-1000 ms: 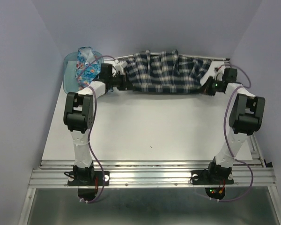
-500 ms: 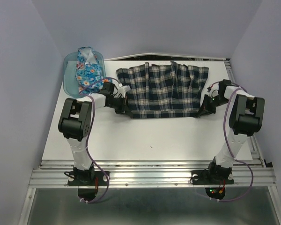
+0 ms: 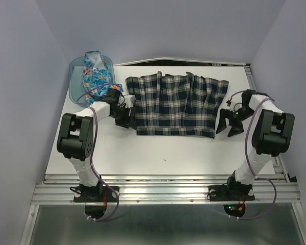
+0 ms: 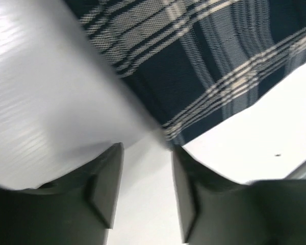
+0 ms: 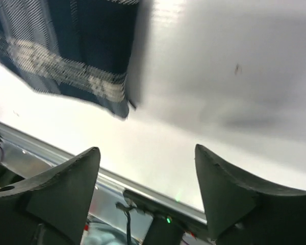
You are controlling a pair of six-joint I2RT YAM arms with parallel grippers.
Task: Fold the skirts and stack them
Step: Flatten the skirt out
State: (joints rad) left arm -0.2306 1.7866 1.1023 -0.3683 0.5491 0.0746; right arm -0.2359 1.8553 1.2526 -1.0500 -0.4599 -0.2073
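Plaid skirt (image 3: 173, 104) flat; floral skirt (image 3: 94, 79) crumpled

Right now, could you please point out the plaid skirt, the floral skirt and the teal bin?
plaid skirt (image 3: 176, 104), top view, cloth's middle.
floral skirt (image 3: 94, 77), top view, bunched middle.
teal bin (image 3: 73, 84), top view, left wall.

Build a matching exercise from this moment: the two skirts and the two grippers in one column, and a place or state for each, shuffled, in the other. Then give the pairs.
Column one
1. plaid skirt
2. flowered skirt
3. left gripper
4. right gripper

Column two
A. open, just off the plaid skirt's near right corner
B. bunched in the teal bin
C. open, at the plaid skirt's left edge
D. spread flat on the table

Pairs: 1-D, 2-B, 3-C, 4-A
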